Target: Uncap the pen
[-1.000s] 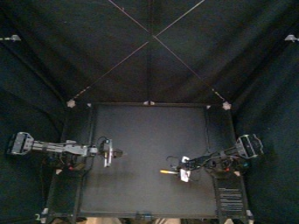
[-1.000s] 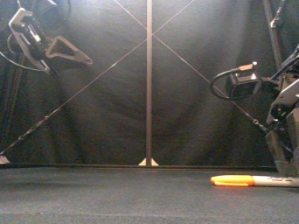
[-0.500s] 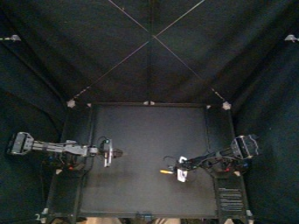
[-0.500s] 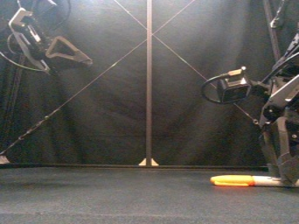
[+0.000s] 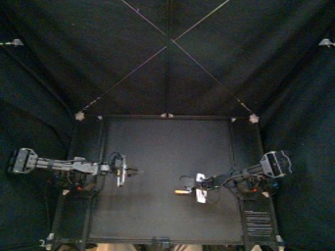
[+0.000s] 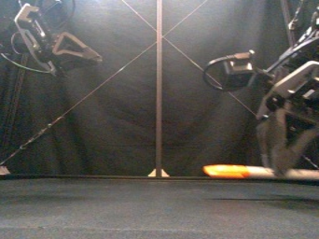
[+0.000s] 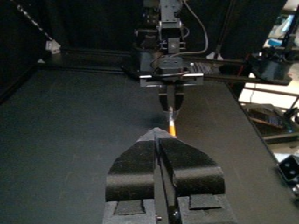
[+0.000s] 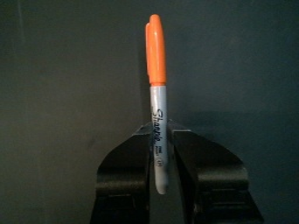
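The pen has a grey barrel and an orange cap (image 8: 155,48). My right gripper (image 8: 158,138) is shut on the barrel, with the capped end sticking out past the jaws. In the front view the pen (image 6: 234,171) hangs level, just above the table at the right, under my right gripper (image 6: 284,154). From the top, the pen (image 5: 187,192) lies right of the middle near the front, pointing left from my right gripper (image 5: 201,186). My left gripper (image 5: 121,172) hovers at the left, shut and empty, its jaws (image 7: 160,133) aimed at the pen (image 7: 173,118).
The black table (image 5: 157,147) carries nothing besides the pen. Black curtains close in the back and both sides.
My right gripper has come down, shut on the pen's barrel and carried it up off the table and toward the middle. The left arm has hardly moved.
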`<state>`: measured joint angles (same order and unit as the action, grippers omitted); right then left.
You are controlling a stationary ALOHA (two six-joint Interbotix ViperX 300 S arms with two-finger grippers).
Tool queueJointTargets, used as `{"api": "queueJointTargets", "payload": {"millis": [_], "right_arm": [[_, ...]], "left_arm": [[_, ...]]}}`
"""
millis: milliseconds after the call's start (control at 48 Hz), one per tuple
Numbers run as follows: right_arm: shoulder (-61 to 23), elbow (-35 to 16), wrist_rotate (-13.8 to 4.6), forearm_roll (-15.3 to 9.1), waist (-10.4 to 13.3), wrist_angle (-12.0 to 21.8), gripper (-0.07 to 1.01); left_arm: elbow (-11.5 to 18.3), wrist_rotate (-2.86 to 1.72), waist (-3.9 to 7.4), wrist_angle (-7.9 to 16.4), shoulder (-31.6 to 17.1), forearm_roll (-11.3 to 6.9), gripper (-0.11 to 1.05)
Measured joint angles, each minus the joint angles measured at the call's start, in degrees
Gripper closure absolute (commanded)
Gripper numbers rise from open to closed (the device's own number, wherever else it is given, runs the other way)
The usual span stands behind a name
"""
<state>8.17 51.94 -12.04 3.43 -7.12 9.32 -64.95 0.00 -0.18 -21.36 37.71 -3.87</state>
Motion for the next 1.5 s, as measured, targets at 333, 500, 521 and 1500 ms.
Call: {"api": "queueJointTargets", "payload": {"millis": [333,500,521,1500], "right_arm": [[6.5,-7.38,0.18,-12.66,8.26,-1.23,0.42],[6.59,-9.4,0.53,-14.68,10.02,-4.39,0.42],[6.68,-9.58,0.53,-14.77,10.2,-4.83,0.42],[3.6,-12.57,0.62,-17.4,10.55,-7.91,0.42]], "left_arm": [[0.53,-0.26,0.09,-5.63,-0.7,-0.88,0.21],[2.37,-0.18,0.18,-5.89,-4.04,-2.64,0.09],[2.64,-0.18,0.18,-5.89,-4.48,-2.72,0.08],[15.38,-0.26,1.32,-5.98,-26.02,-10.55,0.09]]}}
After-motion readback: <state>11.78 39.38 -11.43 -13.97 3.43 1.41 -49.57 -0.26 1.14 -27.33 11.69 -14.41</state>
